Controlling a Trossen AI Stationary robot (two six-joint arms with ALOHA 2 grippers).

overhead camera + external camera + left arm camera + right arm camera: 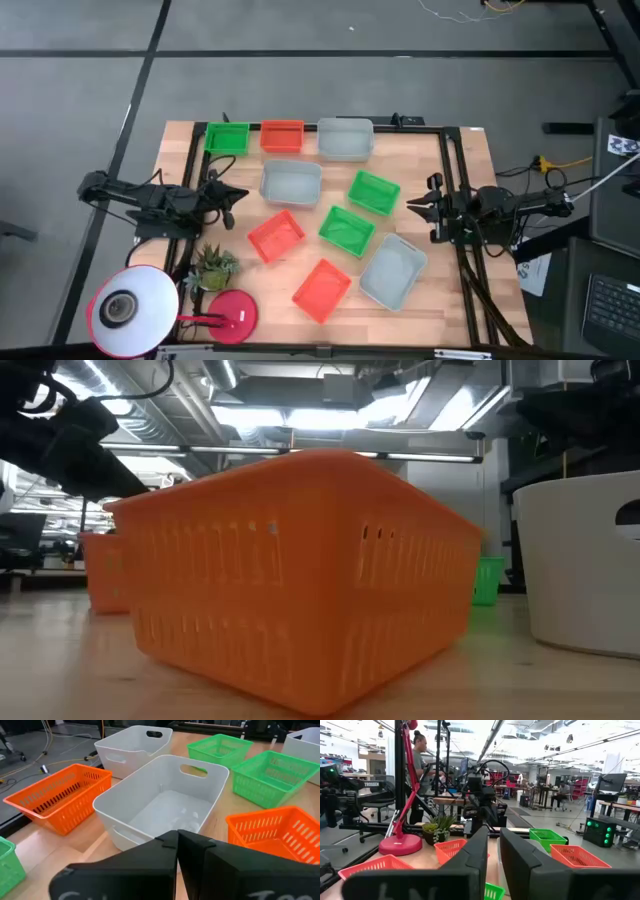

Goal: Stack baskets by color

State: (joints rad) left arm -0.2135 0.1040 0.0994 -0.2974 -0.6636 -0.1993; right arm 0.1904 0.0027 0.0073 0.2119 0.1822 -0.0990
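- Nearest first: along the table's front edge in the high view we note a red-orange basket [322,290] and a grey basket [393,271], both lying askew; the same orange one fills the low view, its walls slotted and thin.
- Mid-table we see a second red-orange basket [275,236], two green baskets [347,229] [374,192] and a grey basket [291,183], all lying apart from one another, none nested.
- Farthest, a tidy row: green [227,138], red-orange [282,136], grey [346,139], one of each colour.
- Our left gripper [232,195] waits at the left edge with its fingers pressed together and empty; the right gripper [415,205] waits at the right edge with a narrow gap between its fingers, holding nothing.
- Handling, as we judge it: light, thin-walled moulded plastic, springy rather than stiff, smooth enough to slide on the wood. The grey ones are solid-walled with handle cut-outs; the coloured ones are perforated.
- Best purchase looks to be a pinch over one rim wall, mid-side, so that the tray hangs level.
- A red lamp base [231,314] and a small plant [212,266] sit at the front left corner.
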